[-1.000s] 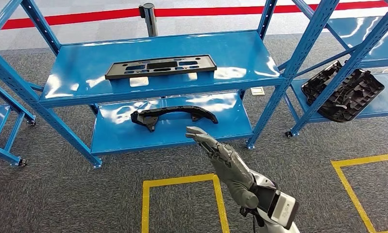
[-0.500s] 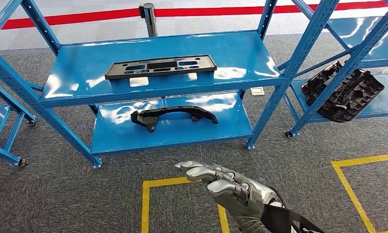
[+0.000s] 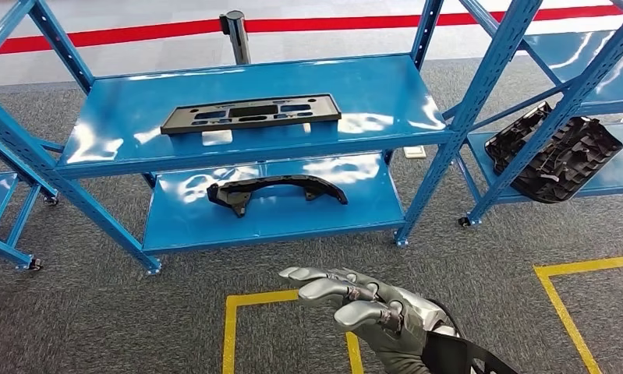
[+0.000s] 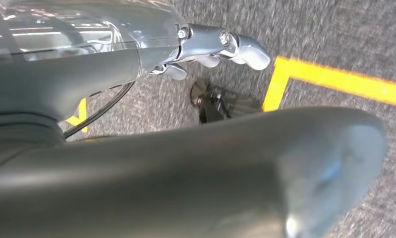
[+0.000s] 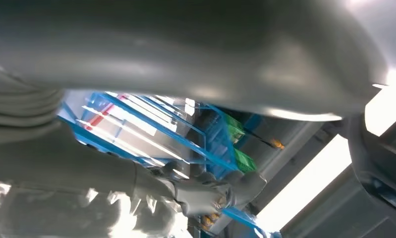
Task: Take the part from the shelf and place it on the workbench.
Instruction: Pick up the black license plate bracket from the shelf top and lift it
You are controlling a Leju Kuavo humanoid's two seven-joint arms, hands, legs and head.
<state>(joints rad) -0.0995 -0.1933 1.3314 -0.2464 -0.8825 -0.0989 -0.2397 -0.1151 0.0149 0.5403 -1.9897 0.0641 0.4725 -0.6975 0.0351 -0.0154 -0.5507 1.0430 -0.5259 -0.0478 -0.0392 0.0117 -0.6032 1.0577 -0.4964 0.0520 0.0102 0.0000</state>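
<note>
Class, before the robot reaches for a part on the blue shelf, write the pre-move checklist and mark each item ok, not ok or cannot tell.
1. Right hand free of any load: ok, it holds nothing.
2. Curved black part lying free on the lower shelf: ok.
3. Flat black panel on the upper shelf, apart from the curved part: ok.
4. Right hand close to either part: not ok, it hangs over the carpet in front of the shelf.
5. Left hand free: cannot tell.
6. Workbench in sight: not ok.
</note>
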